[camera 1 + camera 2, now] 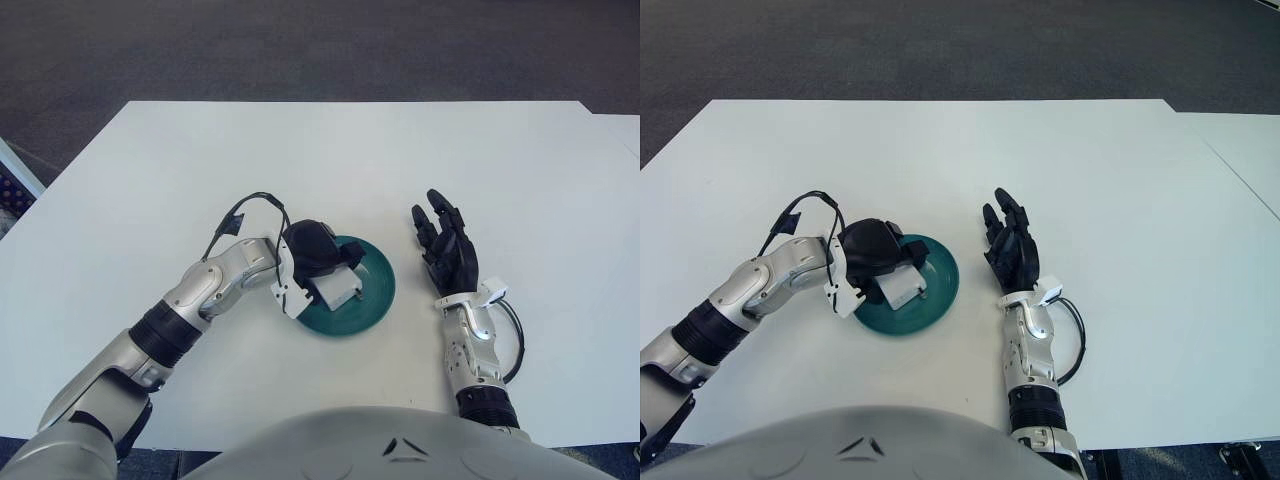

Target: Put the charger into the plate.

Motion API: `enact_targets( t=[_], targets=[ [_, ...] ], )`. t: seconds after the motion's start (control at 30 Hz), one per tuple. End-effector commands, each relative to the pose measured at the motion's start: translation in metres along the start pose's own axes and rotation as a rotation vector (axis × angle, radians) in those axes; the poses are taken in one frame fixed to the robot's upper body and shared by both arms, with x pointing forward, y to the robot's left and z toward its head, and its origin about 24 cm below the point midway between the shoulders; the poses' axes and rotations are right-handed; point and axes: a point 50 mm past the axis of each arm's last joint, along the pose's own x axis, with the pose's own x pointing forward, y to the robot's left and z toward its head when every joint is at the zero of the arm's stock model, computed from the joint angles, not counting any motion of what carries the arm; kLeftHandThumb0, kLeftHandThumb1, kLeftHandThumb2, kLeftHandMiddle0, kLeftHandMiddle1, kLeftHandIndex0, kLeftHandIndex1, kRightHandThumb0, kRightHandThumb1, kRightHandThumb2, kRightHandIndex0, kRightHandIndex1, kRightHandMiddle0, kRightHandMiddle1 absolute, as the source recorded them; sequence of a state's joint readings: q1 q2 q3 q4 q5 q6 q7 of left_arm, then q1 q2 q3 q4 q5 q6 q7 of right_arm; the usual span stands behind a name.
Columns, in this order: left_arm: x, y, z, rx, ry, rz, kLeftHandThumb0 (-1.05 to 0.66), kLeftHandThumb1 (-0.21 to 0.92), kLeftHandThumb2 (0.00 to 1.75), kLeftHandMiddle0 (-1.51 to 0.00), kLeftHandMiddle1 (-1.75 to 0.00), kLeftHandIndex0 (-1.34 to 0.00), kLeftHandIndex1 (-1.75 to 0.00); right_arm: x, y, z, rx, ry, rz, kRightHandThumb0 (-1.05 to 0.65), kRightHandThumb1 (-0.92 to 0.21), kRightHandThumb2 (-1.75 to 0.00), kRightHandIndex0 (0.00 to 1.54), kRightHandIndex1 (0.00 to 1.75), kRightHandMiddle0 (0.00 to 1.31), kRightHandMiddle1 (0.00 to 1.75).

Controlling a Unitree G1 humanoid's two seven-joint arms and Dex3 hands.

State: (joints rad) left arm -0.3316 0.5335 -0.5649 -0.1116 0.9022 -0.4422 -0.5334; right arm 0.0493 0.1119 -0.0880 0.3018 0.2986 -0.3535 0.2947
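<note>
My left hand (312, 252) is over the left part of the green plate (372, 295) on the white table (330, 160), fingers opening to release the white charger (335, 291). Charger sits low over plate's inside, long axis running diagonally, far end toward upper right. Right hand (450, 250) shows right of plate, fingers extended, holding nothing.
</note>
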Motion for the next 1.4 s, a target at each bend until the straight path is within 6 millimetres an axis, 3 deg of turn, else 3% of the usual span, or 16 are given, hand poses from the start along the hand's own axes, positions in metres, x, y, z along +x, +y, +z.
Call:
enact_targets(
  t=[0.0,0.2,0.5,0.9,1.37],
  targets=[
    [-0.003,-0.001,-0.005,0.000,0.010,-0.039,-1.05,0.92,0.82,-0.19,-0.09,0.00,-0.42,-0.017,-0.002,-0.030,0.091,0.143,-0.046,-0.87,-0.92,-0.95,0.18,0.00,0.00,0.51],
    [-0.003,0.003,-0.008,0.000,0.001,-0.041,-1.05,0.92,0.84,-0.04,-0.01,0.00,-0.19,-0.017,-0.002,-0.032,0.135,0.141,-0.049,-0.86,-0.92,-0.93,0.18,0.00,0.00,0.51],
    [-0.006,0.008,-0.008,0.007,-0.017,0.046,-1.05,0.92,0.83,0.00,0.00,0.00,-0.03,-0.017,-0.001,-0.031,0.107,0.127,-0.015,-0.86,-0.92,-0.95,0.16,0.00,0.00,0.46],
    [-0.011,0.010,-0.010,0.028,-0.039,0.136,-1.05,0.92,0.82,0.00,0.00,0.00,0.00,-0.019,-0.001,-0.032,0.106,0.112,0.011,-0.91,-0.92,-0.96,0.13,0.00,0.00,0.35],
    [-0.013,0.009,-0.014,0.013,-0.030,0.175,-1.05,0.92,0.78,0.00,0.00,0.00,0.00,-0.020,-0.003,-0.035,0.109,0.131,-0.007,-0.92,-0.92,-0.95,0.12,0.00,0.00,0.36]
  ],
)
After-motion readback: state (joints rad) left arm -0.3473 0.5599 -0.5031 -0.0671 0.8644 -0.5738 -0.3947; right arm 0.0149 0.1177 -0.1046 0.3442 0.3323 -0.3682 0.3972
